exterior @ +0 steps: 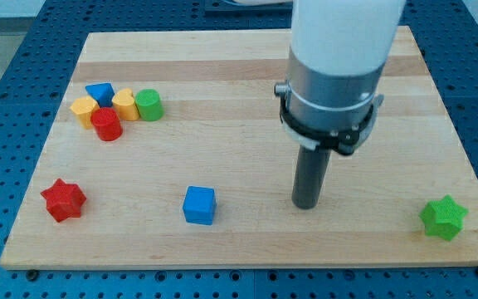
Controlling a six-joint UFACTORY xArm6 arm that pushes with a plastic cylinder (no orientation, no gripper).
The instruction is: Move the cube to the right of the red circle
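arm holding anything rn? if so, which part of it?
Nothing is held; there is only a rod. My tip rests on the bare wooden board, apart from the blue cube at its left and touching no block.

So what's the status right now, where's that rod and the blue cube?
My tip down on the board, to the view's right of the blue cube, a gap between. Red circle at upper left in a cluster. Green circle just right of it.
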